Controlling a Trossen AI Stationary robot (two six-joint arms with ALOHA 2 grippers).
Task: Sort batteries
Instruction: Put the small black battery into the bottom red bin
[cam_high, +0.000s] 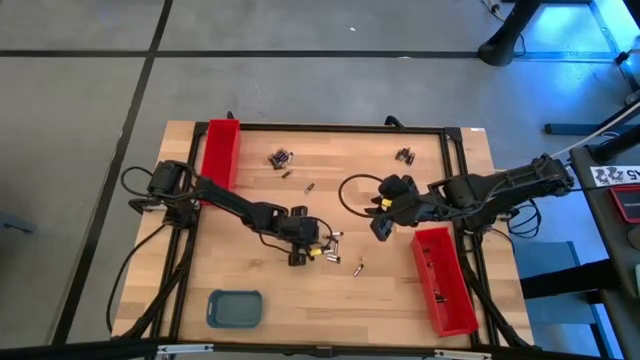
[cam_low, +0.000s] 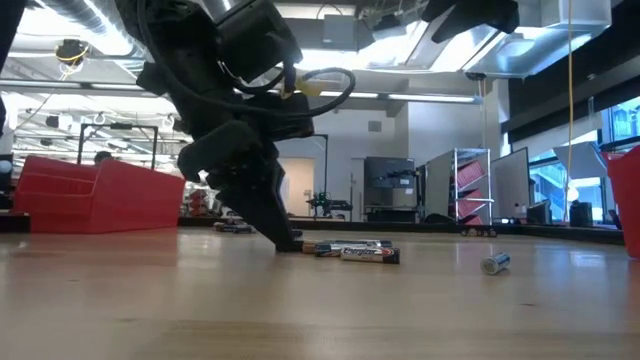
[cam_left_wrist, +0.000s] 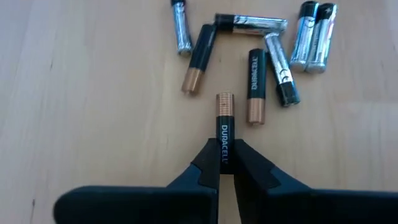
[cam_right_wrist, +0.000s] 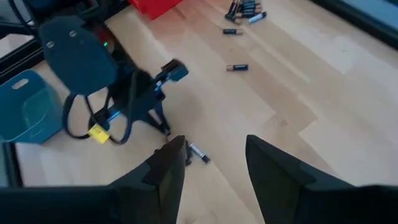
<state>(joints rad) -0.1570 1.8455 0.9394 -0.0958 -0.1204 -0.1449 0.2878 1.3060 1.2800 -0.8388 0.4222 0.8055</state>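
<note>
The left pincer (cam_left_wrist: 227, 167) is clamped on the dark end of one battery (cam_left_wrist: 224, 127) lying flat on the table (cam_left_wrist: 93, 93); just beyond its copper tip lie other batteries (cam_left_wrist: 255, 93); the end-only hold looks liable to pivot or slip on lifting; a nudge forward could scatter them.

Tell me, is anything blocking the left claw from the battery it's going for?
Nothing visible. The left gripper is already shut on a black-and-copper battery, which lies apart from the other batteries scattered just beyond it on the table.
</note>
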